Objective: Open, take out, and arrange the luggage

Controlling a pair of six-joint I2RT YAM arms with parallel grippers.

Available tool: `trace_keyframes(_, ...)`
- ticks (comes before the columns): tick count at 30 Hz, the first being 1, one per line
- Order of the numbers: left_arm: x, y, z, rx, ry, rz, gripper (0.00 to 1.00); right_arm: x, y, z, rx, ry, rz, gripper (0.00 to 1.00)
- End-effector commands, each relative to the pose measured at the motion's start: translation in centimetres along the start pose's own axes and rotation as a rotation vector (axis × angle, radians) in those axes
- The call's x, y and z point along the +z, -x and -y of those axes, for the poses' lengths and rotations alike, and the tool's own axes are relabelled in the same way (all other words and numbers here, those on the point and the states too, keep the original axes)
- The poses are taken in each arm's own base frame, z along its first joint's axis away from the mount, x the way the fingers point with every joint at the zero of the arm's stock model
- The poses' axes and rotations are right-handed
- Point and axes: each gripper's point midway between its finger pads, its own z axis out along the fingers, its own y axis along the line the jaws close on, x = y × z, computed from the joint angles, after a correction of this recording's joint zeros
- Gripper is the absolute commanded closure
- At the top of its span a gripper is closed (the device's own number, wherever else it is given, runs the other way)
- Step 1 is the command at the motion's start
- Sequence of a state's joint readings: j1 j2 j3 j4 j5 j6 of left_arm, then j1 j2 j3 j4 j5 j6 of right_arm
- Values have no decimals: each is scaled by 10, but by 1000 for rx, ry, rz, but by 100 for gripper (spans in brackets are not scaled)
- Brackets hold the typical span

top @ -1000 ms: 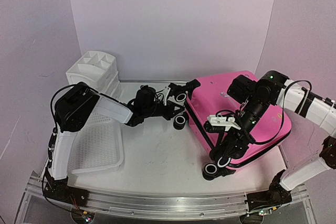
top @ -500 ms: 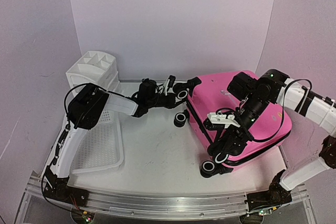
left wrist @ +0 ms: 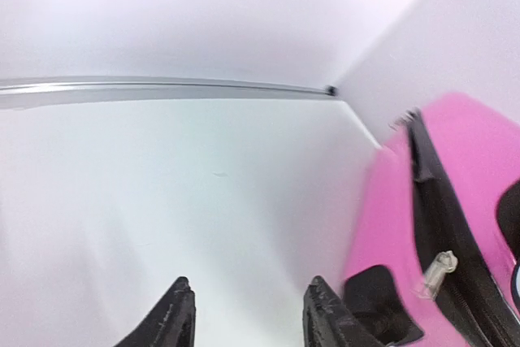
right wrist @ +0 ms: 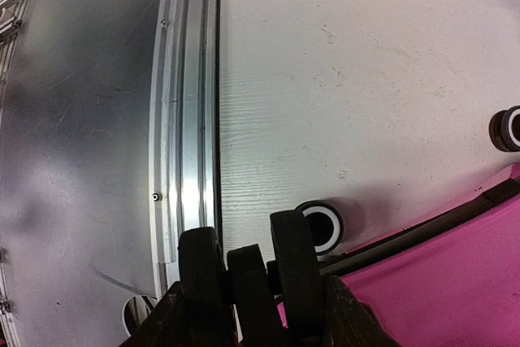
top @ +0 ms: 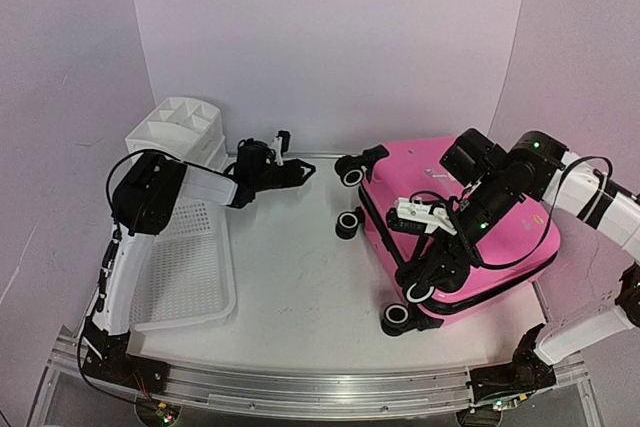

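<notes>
The pink suitcase [top: 520, 252] lies flat on the right half of the table [top: 300, 277], lid down, its wheels [top: 348, 224] pointing toward the middle. It has swung round a little in the last second, and the near wheels now sit further in from the front edge. The big change is on the left: the left arm [top: 200, 187] had its jaws closed tight at the far wheel corner a second ago. It has now let go and drawn back toward the white drawer unit [top: 180, 132], its jaws partly apart with nothing between them. The right arm [top: 490, 207] stays low over the suitcase's near-left edge, its jaws half closed on what looks like one of the case's black wheels. To me the shifting looks done, but the case is not opened yet and nothing is taken out
</notes>
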State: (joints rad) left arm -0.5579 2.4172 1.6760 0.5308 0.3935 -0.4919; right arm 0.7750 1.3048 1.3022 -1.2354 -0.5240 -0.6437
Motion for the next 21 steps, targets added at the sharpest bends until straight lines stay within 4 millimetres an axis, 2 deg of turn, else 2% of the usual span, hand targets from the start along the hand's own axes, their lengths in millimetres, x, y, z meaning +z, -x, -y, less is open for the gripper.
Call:
trace_keyframes(1, -48, 66, 27, 26, 36, 99, 51, -31, 25, 3, 228, -83, 73, 100)
trace_keyframes(4, -62, 56, 49, 2, -26, 52, 40, -34, 38, 23, 264, -136, 65, 100)
trace_keyframes(6, -71, 54, 72, 10, -72, 35, 39, -38, 48, 41, 299, -199, 57, 100)
trace_keyframes(10, -83, 41, 117, 51, -149, -1, 32, -49, 68, 73, 320, -314, 66, 100)
trace_keyframes(14, -100, 22, 158, 108, -208, -28, 30, -60, 87, 107, 373, -423, 80, 100)
trace_keyframes(17, -120, 11, 176, 147, -217, -34, 29, -72, 103, 128, 393, -495, 107, 100)
trace_keyframes(21, -144, -16, 199, 272, -230, -47, 29, -88, 117, 155, 454, -577, 153, 100)
